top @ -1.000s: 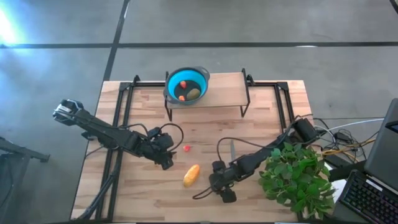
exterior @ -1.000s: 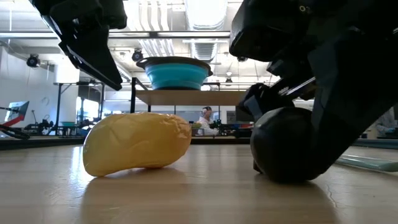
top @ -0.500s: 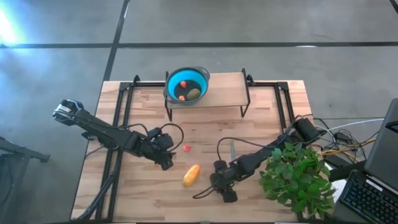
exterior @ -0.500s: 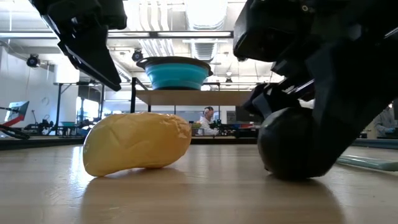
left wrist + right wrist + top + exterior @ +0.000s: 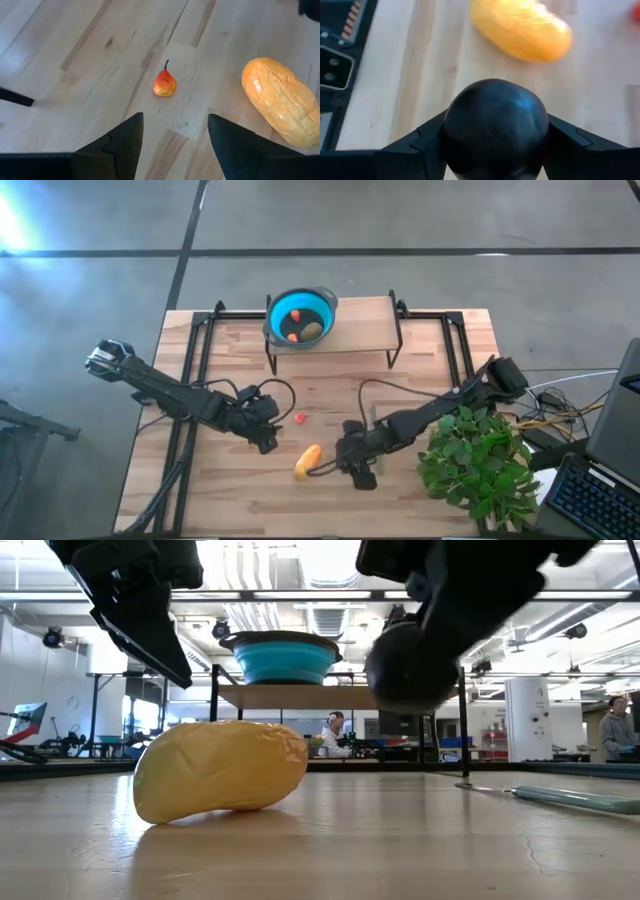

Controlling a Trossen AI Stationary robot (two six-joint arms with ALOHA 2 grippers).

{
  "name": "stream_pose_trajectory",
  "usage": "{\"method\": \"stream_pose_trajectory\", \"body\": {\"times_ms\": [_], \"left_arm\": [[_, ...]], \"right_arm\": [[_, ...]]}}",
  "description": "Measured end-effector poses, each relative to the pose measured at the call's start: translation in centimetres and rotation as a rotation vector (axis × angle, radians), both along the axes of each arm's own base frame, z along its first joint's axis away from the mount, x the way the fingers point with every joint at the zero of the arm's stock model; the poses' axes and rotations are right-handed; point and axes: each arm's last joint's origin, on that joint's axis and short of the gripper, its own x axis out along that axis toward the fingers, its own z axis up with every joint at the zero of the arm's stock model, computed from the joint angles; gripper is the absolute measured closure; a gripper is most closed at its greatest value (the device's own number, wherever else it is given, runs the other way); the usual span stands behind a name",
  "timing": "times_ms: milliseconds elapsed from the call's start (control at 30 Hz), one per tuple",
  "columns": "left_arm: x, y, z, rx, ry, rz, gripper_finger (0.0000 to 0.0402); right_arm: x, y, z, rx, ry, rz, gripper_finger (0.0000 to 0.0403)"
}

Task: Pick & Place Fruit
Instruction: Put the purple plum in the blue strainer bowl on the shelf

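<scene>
My right gripper (image 5: 495,155) is shut on the dark round fruit (image 5: 495,125), which hangs above the table in the low view (image 5: 410,665). Just left of it the yellow-orange oblong fruit (image 5: 308,461) lies on its side on the wood. A tiny red pear-shaped fruit (image 5: 164,84) lies ahead of my left gripper (image 5: 175,125), which hovers open above the table at the left (image 5: 265,442) and holds nothing. The blue bowl (image 5: 322,310) on the raised shelf holds a red, an orange and an olive-green piece. My right gripper pinches the dark round fruit by its two opposite sides (image 5: 451,131) between the two fingers. The fingers slant down from the table's right side. The fruit is lifted clear of the table, above and right of the yellow fruit.
A thin pale stick (image 5: 372,420) lies on the table behind the right gripper. A bushy green plant (image 5: 475,465) stands at the near right corner. The black shelf frame (image 5: 395,340) spans the far side. A person (image 5: 330,730) sits in the room beyond.
My right gripper has risen with the dark round fruit and gone a little toward the far edge and the yellow fruit. The dark fruit, which rested on the table, now hangs clear of it. The yellow fruit has stayed in place.
</scene>
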Motion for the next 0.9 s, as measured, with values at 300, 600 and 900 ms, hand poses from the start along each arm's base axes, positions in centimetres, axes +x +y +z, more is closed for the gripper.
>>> {"method": "stream_pose_trajectory", "body": {"times_ms": [300,600,900], "left_arm": [[0.0,0.0,0.0,0.04,0.013,-0.036,0.0174],[0.3,0.4,0.1,0.08,-0.003,-0.07,0.0174],[0.8,0.7,-1.2,0.082,-0.11,-0.076,0.0174]], "right_arm": [[-0.1,-3.4,4.4,-0.02,-0.153,-0.115,0.0176],[-0.7,-7.5,8.5,-0.029,-0.309,-0.275,0.0162],[-0.4,-12.0,11.2,-0.011,-0.497,-0.429,0.0168]]}}
